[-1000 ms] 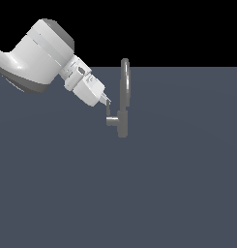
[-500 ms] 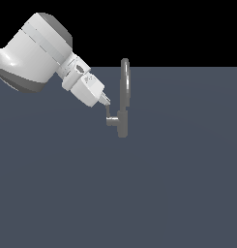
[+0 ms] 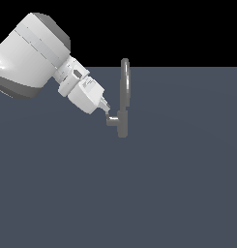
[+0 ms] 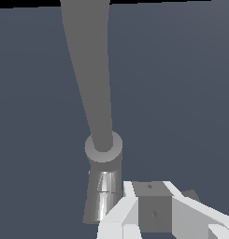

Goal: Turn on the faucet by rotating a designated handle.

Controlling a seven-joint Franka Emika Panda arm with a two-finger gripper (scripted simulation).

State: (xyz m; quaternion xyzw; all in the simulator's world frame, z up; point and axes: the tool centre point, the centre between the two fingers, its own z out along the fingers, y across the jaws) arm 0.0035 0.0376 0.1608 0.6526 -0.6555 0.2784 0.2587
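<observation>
Broadly, a flat slate-grey worktop (image 3: 178,193) fills the exterior view below a black band at 12 o'clock.

Arm (image 3: 30,55): bulky white housing with grey underside, entering from 10 o'clock of the exterior view and tapering down toward centre. White hand block (image 3: 86,95) at its end, tilted, pointing toward 4 o'clock.

Faucet (image 3: 124,92): slim, grey, metallic, standing just above the exterior view's centre. The spout is seen edge-on as a tall narrow arch whose top rises into the black band. Its short cylindrical body (image 3: 122,127) sits on the worktop at the foot of the arch. In the wrist view the spout (image 4: 90,70) is a broad grey column rising from a ring collar, with the shiny cylindrical body (image 4: 103,198) below it.

Handle (image 3: 112,119): small grey lever on a short stub, projecting from the body toward 9 o'clock in the exterior view, far shorter than the spout. In the wrist view only a small dark grey piece (image 4: 190,194) shows past the hand, likely the lever; too little is visible to be sure.

Fingers (image 3: 106,105): pale tips at the end of the hand block, right at the handle's upper end, touching or nearly so. Their spacing: cannot tell in either view; the exterior view is too small, and the wrist view shows only white blocks (image 4: 155,212) beside the body, at 5 o'clock of it.
</observation>
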